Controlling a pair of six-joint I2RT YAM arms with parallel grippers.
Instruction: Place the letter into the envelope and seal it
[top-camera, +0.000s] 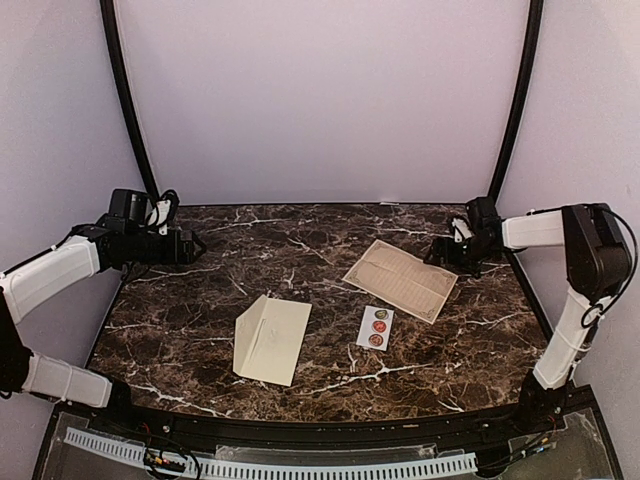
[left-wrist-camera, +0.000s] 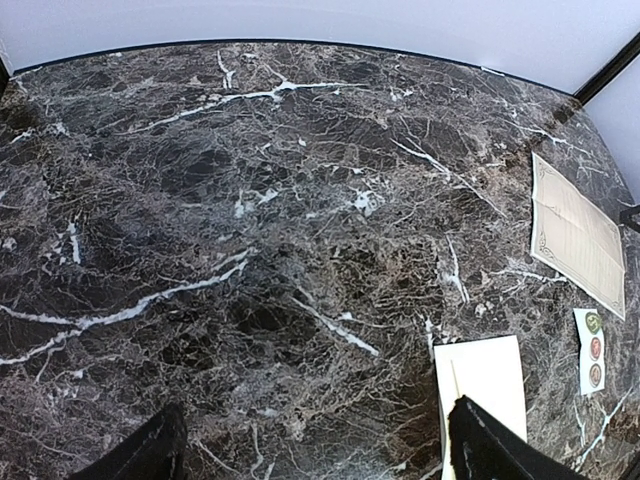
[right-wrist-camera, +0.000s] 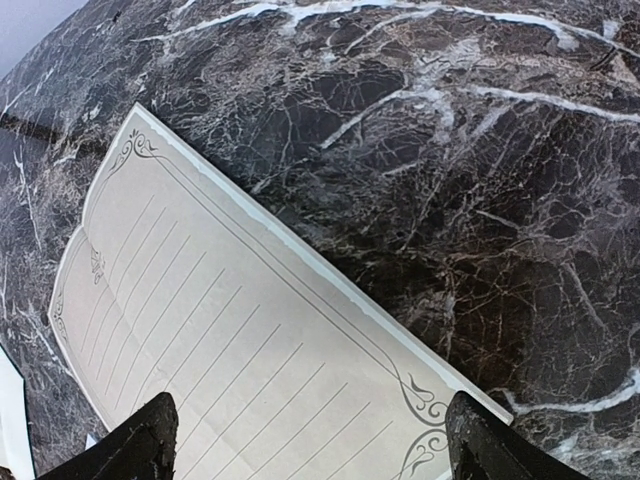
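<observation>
Now | only right-wrist view resolves ruled lines on letter (right-wrist-camera: 250, 340) | envelope (top-camera: 272, 339) well apart from my left gripper (top-camera: 195, 245) and right gripper (top-camera: 440, 250) | both spread

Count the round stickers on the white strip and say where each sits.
3. All in a row on the white strip, right of the envelope: green sticker at the far end, red sticker in the middle, orange-red sticker at the near end. None appears hidden.

Envelope: plain cream paper envelope (top-camera: 272, 339), flat on the dark marble table (top-camera: 180, 310), near centre.
Stickers: small white strip of round stickers (top-camera: 375, 327), just right of the envelope.
Letter: tan bordered lined sheet (top-camera: 401, 279), behind the strip, toward the right.
</observation>
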